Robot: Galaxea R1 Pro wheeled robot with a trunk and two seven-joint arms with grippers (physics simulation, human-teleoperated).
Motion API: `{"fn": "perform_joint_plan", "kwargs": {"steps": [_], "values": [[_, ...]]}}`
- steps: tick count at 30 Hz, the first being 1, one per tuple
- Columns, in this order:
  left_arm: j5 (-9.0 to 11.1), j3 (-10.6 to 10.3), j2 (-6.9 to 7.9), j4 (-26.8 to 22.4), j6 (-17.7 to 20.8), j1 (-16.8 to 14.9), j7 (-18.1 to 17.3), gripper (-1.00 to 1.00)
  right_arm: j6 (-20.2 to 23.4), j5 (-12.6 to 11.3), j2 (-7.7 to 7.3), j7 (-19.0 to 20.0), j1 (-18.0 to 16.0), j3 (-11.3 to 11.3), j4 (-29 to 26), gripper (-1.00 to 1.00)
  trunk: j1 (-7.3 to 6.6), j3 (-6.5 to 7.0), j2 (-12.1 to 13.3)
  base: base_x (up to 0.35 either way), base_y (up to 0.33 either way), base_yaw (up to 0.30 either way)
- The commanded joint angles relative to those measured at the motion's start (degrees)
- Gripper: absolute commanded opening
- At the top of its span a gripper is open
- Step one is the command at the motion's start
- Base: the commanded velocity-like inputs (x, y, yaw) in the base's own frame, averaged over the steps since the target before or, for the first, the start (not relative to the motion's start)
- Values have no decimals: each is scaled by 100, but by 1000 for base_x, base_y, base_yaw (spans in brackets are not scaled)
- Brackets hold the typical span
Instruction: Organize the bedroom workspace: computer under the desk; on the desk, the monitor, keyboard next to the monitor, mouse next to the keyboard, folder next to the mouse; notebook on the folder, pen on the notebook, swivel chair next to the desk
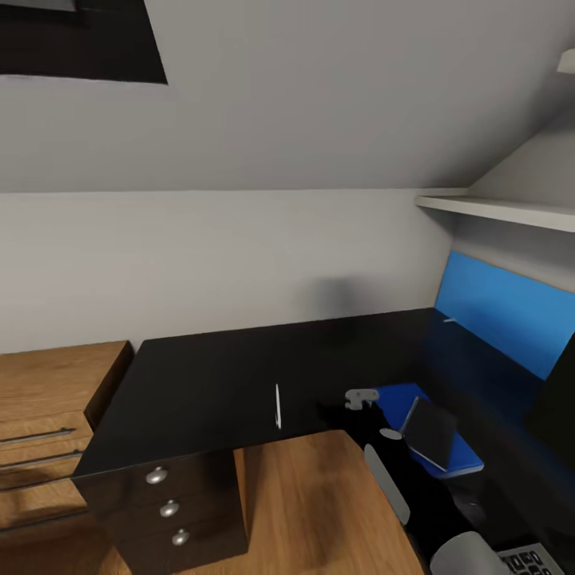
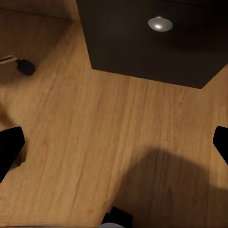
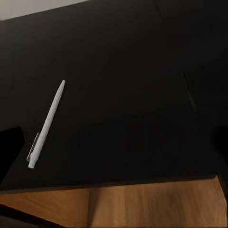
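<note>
From the head camera I look down on the glossy black L-shaped surface (image 1: 216, 383); the pen (image 1: 278, 406) lies on it near the front edge, alone and well apart from everything else; to its right the blue folder (image 1: 459, 459) lies flat on the other wing of the surface, with the black notebook (image 1: 431, 431) on top of it, tilted up at one edge; my right arm (image 1: 387, 471) reaches in from below right, and a small grey bracket-like part (image 1: 361, 397) shows just beside the folder's far left corner; I cannot tell the right pincer's opening here. A strip of keyboard keys (image 1: 527, 561) shows at the bottom right corner; the drawer unit (image 1: 172, 511) with three round silver knobs stands under the left wing, a light wooden dresser (image 1: 48, 431) just beside it, and a blue wall panel (image 1: 503, 307) runs behind the right wing.

In the left wrist camera I see the wooden floor (image 2: 95, 133), the dark drawer front (image 2: 142, 42) with one silver knob (image 2: 160, 23), and a black castor (image 2: 25, 66) off to one side; the left pincer (image 2: 114, 147) stands wide, its two dark fingertips at opposite edges, nothing between them.

In the right wrist camera the pen (image 3: 46, 124) lies slanted on the black surface, near its front edge; dark finger shapes sit at both frame edges, so the right pincer (image 3: 118, 142) is spread wide and empty.
</note>
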Motion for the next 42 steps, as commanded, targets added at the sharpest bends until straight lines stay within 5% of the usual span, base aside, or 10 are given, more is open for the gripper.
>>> {"fn": "perform_joint_plan", "kwargs": {"steps": [1,30,42], "values": [[-31,20,-2,3,-14,-4,15,100,19,-28,-1,-9,-2,2,-7,100,0,-11,-4,0,0,239],[-31,15,2,3,-14,-4,10,100,-1,-19,0,-25,6,135,1,100,0,-152,-4,11,61,238],[-37,6,-2,3,-14,-4,9,100,-4,-8,-8,-53,6,127,46,100,0,-172,-4,169,157,64]]}}
